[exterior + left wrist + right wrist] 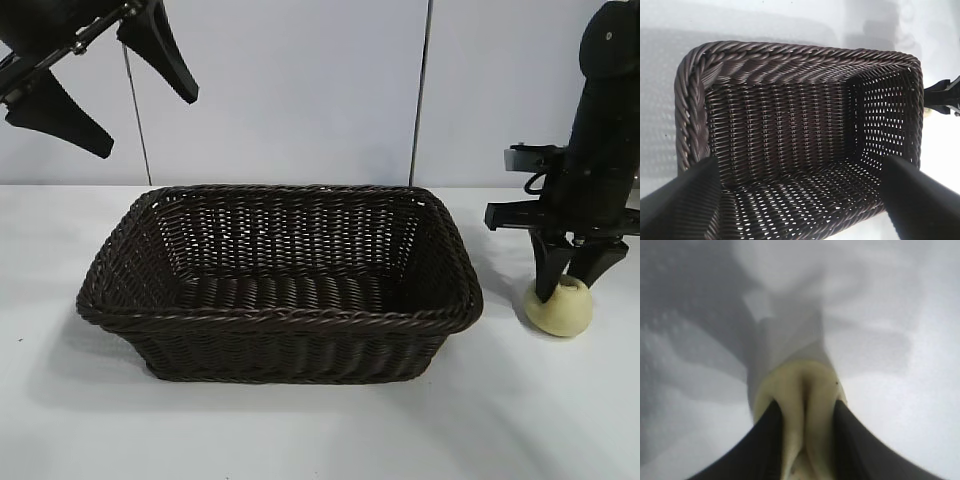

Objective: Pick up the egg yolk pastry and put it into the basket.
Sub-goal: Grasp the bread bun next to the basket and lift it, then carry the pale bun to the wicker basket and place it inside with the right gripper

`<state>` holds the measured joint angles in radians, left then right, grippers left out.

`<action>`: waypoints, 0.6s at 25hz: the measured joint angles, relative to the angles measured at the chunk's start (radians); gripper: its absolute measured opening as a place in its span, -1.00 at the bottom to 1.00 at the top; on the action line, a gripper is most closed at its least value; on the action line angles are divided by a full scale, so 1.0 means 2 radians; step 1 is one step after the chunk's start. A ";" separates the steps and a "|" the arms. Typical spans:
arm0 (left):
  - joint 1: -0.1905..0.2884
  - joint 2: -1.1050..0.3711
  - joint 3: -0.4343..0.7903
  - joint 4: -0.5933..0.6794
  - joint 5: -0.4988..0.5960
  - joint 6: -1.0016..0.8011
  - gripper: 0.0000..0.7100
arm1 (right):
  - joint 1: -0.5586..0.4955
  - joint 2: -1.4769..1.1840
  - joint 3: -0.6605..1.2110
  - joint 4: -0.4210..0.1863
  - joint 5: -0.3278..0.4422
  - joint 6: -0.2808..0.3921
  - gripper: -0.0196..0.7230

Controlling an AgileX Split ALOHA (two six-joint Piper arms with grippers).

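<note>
The right gripper [571,283] has its jaws closed narrowly on the pastry [561,308], one finger on either side, squeezing it; the pastry sits on the table [300,430] just right of the basket [280,316]. The left gripper [105,95] hangs high above the basket's left end, jaws spread wide, holding nothing. The basket holds nothing, with bare table in front of it.
</note>
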<state>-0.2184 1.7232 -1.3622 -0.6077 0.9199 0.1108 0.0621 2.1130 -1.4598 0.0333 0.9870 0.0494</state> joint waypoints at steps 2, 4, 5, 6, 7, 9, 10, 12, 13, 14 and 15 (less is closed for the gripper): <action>0.000 0.000 0.000 0.000 0.000 0.000 0.77 | 0.000 0.000 0.000 0.000 0.002 0.000 -0.65; 0.000 0.000 0.000 0.000 0.000 0.000 0.77 | 0.000 -0.003 0.000 0.000 0.003 -0.003 -0.68; 0.000 0.000 0.000 0.000 0.000 0.000 0.77 | 0.000 -0.006 0.000 0.000 0.003 -0.006 -0.69; 0.000 0.000 0.000 0.000 0.000 0.000 0.77 | 0.000 -0.010 0.000 0.000 0.005 -0.007 -0.69; 0.000 0.000 0.000 0.000 0.000 0.000 0.77 | 0.000 -0.016 0.000 0.000 0.006 -0.008 -0.69; 0.000 0.000 0.000 0.000 0.000 0.000 0.77 | 0.000 -0.038 0.000 0.001 0.008 -0.009 -0.69; 0.000 0.000 0.000 0.000 0.000 0.000 0.77 | 0.000 -0.049 0.000 0.005 0.008 -0.010 -0.69; 0.000 0.000 0.000 0.000 0.000 0.000 0.77 | 0.000 -0.079 0.000 0.019 0.014 -0.016 -0.69; 0.000 0.000 0.000 0.000 0.000 0.000 0.77 | 0.000 -0.094 0.000 0.030 0.019 -0.021 -0.69; 0.000 0.000 0.000 0.000 0.000 0.000 0.77 | 0.000 -0.106 0.000 0.042 0.022 -0.029 -0.69; 0.000 0.000 0.000 0.000 0.000 0.000 0.77 | 0.000 -0.120 0.000 0.053 0.025 -0.037 -0.69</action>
<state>-0.2184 1.7232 -1.3622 -0.6077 0.9199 0.1108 0.0621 1.8732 -1.4598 0.1397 1.0372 -0.0246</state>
